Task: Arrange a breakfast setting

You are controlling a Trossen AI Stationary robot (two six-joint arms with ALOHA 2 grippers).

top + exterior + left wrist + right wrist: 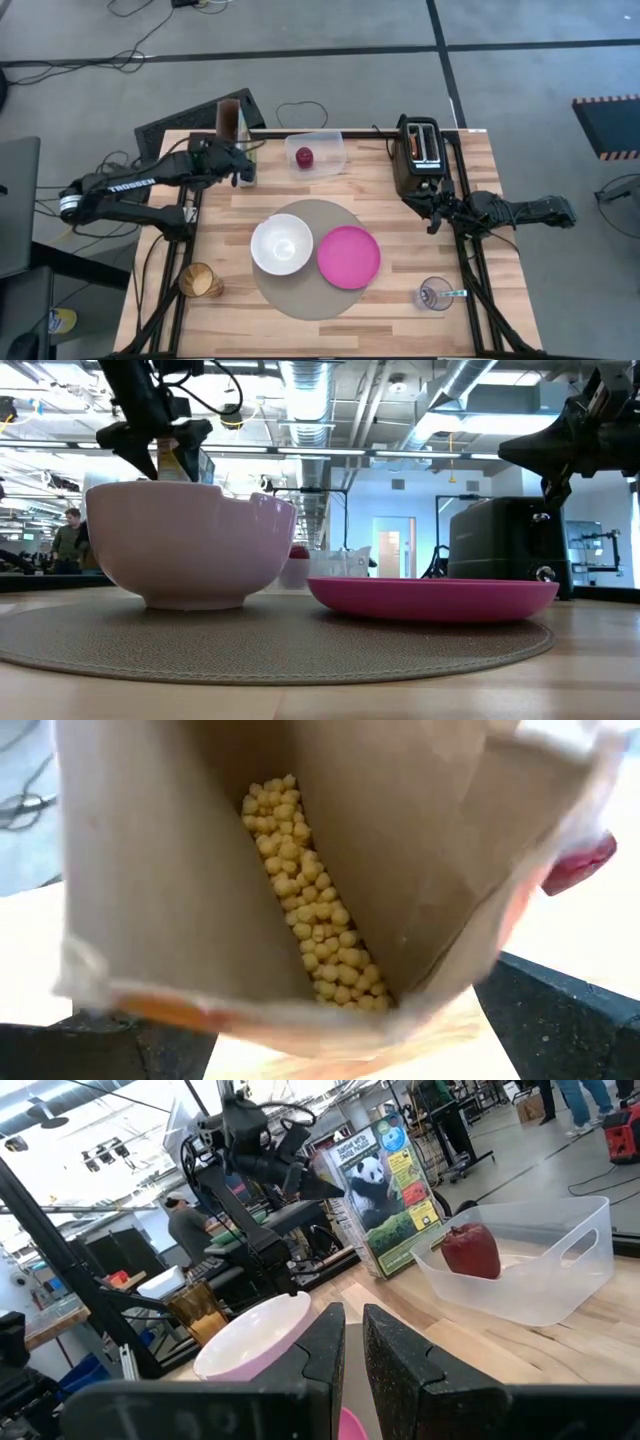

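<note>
A: Why is the left gripper (243, 160) behind the round mat (309, 258)?
B: It's clamped on a cereal box (385, 1193); the white bowl (281, 243) waits on the mat.
A: And the right gripper (434, 214)?
B: Nearly closed, empty, beside the toaster (420, 152)

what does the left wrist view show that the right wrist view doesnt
Only the left wrist view looks down into the open cereal box and shows the small yellow cereal balls inside.

Only the right wrist view shows the box's panda front, the white bowl, the clear plastic tub, an amber cup, the left tool at the box's top, and the right tool, nearly shut on nothing.

Both show the red apple, only a red blur beside the box in the left wrist view.
</note>
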